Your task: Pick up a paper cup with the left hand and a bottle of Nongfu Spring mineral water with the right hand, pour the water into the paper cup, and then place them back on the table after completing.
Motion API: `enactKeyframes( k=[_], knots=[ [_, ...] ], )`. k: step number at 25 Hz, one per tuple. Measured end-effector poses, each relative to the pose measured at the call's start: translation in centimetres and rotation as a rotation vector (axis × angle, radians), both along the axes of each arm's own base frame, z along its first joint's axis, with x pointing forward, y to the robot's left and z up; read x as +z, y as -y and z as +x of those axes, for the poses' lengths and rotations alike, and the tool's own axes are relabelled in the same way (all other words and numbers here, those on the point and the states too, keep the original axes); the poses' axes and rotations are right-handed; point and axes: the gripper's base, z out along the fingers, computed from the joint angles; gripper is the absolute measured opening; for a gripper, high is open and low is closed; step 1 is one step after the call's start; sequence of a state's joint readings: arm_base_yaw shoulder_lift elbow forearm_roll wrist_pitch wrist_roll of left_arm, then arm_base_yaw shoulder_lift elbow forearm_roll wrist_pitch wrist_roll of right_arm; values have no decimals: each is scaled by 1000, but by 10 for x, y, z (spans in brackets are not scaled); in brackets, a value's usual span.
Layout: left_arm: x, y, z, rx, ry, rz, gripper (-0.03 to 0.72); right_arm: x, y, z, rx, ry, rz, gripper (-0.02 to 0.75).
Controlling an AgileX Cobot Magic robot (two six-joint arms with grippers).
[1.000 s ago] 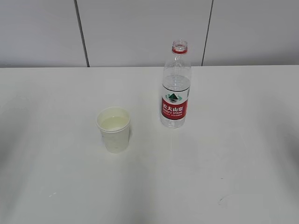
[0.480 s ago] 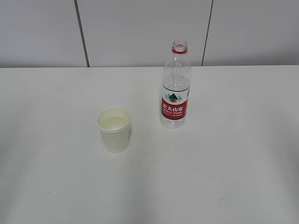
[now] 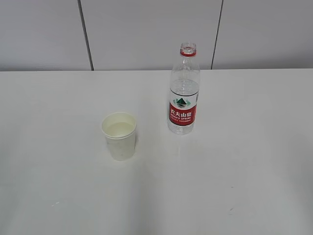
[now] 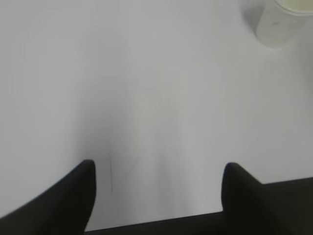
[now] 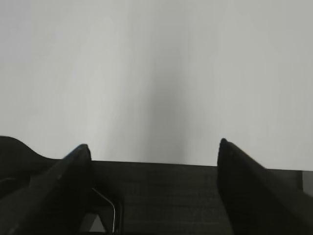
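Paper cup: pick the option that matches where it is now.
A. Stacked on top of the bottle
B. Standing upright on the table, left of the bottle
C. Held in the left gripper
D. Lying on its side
B: the paper cup stands upright on the table, apart from and left of the bottle, with no gripper on it.

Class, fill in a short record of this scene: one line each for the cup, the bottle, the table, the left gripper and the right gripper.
cup: paper cup upright, liquid inside, left of the bottle
bottle: water bottle upright, cap off, red label, apart from the cup
table: white table, bearing both
left gripper: left gripper open, holding nothing, cup far off
right gripper: right gripper open, holding nothing
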State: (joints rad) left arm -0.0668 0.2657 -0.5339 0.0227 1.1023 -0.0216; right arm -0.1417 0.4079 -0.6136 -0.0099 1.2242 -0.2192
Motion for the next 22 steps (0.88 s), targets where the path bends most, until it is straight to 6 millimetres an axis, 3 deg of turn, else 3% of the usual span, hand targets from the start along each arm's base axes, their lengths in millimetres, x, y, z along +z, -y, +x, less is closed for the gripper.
enactKeyframes(
  k=[12, 22],
  knots=[
    [2, -2, -35, -4, 218, -22, 489, -17, -7, -44, 4, 245, -26, 587],
    [2, -1, -42, -11, 262, -37, 489, -20, -11, -51, 17, 351, 20, 587]
  ],
)
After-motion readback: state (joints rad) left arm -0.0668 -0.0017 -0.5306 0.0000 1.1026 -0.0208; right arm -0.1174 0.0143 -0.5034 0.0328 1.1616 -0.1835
